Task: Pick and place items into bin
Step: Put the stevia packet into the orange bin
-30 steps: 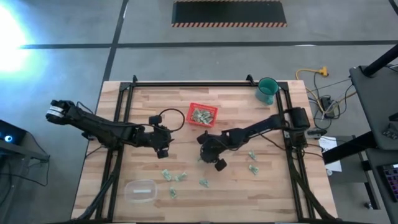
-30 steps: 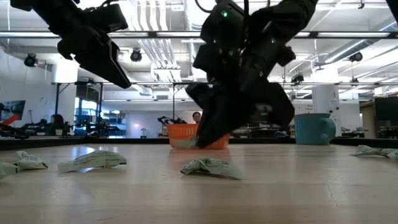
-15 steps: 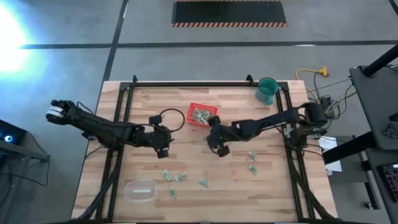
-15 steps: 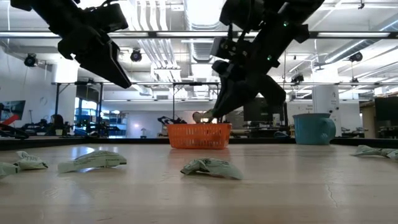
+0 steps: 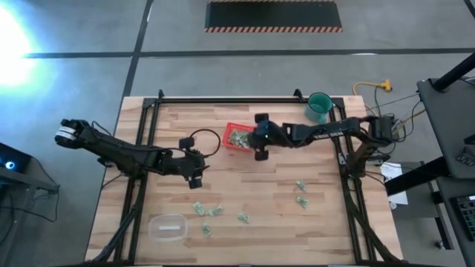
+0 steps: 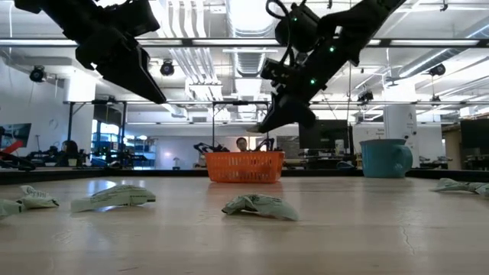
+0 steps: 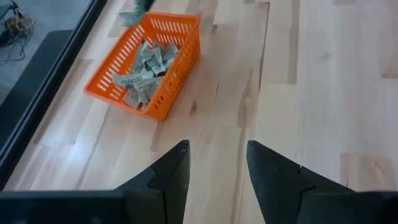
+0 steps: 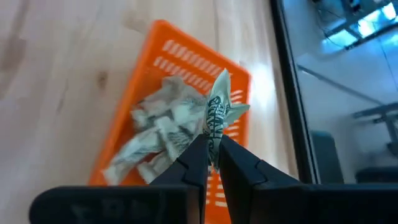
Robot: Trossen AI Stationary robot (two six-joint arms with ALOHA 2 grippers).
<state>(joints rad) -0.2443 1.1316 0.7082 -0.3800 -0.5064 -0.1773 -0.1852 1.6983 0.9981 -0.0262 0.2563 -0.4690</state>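
Pinched tight, the right gripper (image 8: 211,163) holds one crumpled wrapper (image 8: 217,115) just above the red tray (image 5: 230,147), which already has wrappers inside. Next it should open and drop it in. Left gripper (image 7: 217,171) waits nearby, open and empty.

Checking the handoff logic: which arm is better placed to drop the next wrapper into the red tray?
The right. Its claw is shut on a crumpled pale-green wrapper above the small red slotted plastic tray. The left claw is open and empty, off to the tray's side.
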